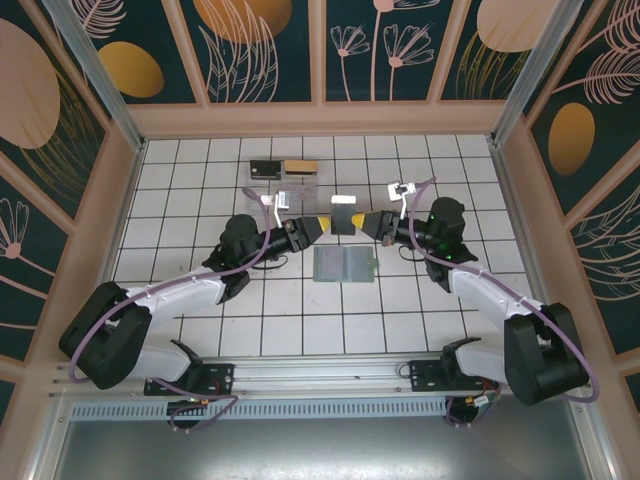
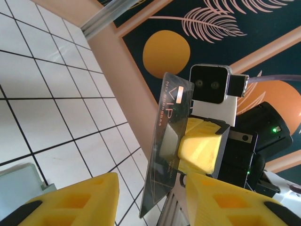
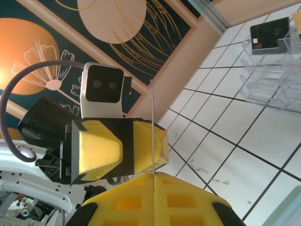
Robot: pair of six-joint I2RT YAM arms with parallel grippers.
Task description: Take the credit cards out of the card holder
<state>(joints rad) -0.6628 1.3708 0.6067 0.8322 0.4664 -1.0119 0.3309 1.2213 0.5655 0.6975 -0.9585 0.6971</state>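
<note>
Hanging between the two arms, a see-through card stands on edge over the tiled surface, near the far side of the grey-green holder, which lies open and flat. The right gripper is clamped on one end of the card, pads flat against its faces. The left gripper is spread wide, a finger on either side of the other end, and seems to touch neither face. Thin, light, stiff and glossy, the card would likely slip or twist if pinched by a corner. A flat hold on both faces, well in from the edge, looks safest. A clear box stands further back. Whether more cards sit in the holder cannot be told.
</note>
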